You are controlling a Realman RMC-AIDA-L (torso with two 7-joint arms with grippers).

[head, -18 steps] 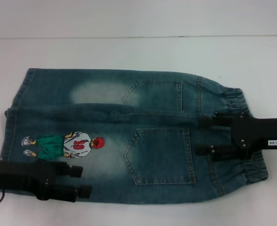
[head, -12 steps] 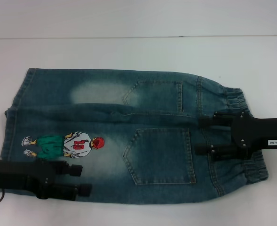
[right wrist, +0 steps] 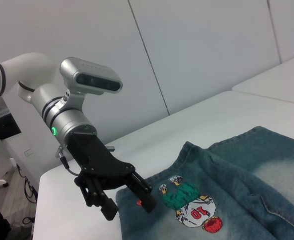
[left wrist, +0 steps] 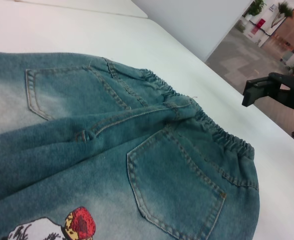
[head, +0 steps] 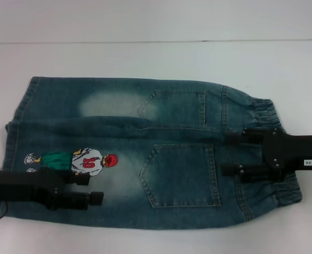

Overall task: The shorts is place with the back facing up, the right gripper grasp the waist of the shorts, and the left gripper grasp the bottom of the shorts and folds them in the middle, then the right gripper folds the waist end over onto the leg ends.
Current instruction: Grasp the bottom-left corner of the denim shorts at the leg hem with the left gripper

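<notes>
Shorts: we see the shorts (head: 145,153) flat on the white table (head: 156,58), back pockets up, unfolded.
Waist: the waist of the shorts (head: 275,153) lies on the robot's right; the right gripper (head: 224,153) hovers over it, fingers spread, empty.
Hems: the bottom of the shorts (head: 15,132) lies left; the left gripper (head: 95,188) sits above the near leg, open, empty.
Handling: we judge soft, limp denim; pinch the thick band and hem edges.

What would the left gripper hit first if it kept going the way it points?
Probably the shorts: the open left gripper points along the denim toward the nearer back pocket, though its height above the cloth is unclear.
</notes>
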